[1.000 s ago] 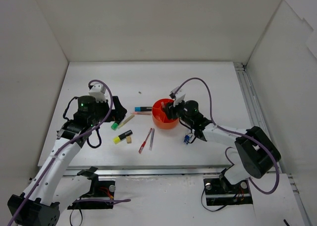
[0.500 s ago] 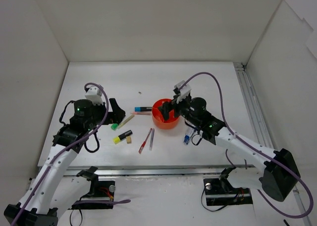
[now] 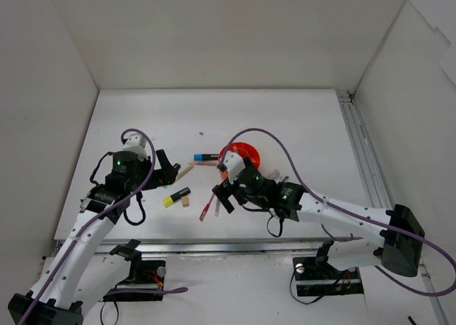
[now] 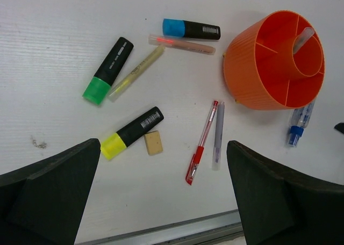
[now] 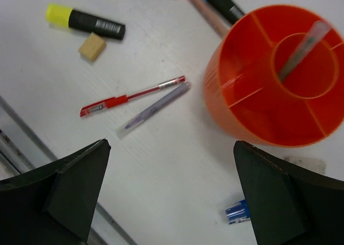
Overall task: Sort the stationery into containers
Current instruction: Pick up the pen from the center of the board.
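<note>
Sorting looks barely begun: one pen (image 5: 301, 49) stands in the orange tub's (image 5: 236, 116) central ring. Both claws hang released and empty, the left claw (image 3: 171, 169) near the yellow-capped highlighter (image 4: 131, 132) and the right claw (image 3: 222, 194) over the red pen (image 5: 131, 97) and grey pen (image 5: 153, 109), lower left of the tub. The right claw likely must descend and pinch one.

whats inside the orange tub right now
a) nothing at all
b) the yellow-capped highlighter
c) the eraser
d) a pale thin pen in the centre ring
d: a pale thin pen leans inside the central ring of the orange tub, while the yellow-capped highlighter and the eraser lie out on the table.
</note>
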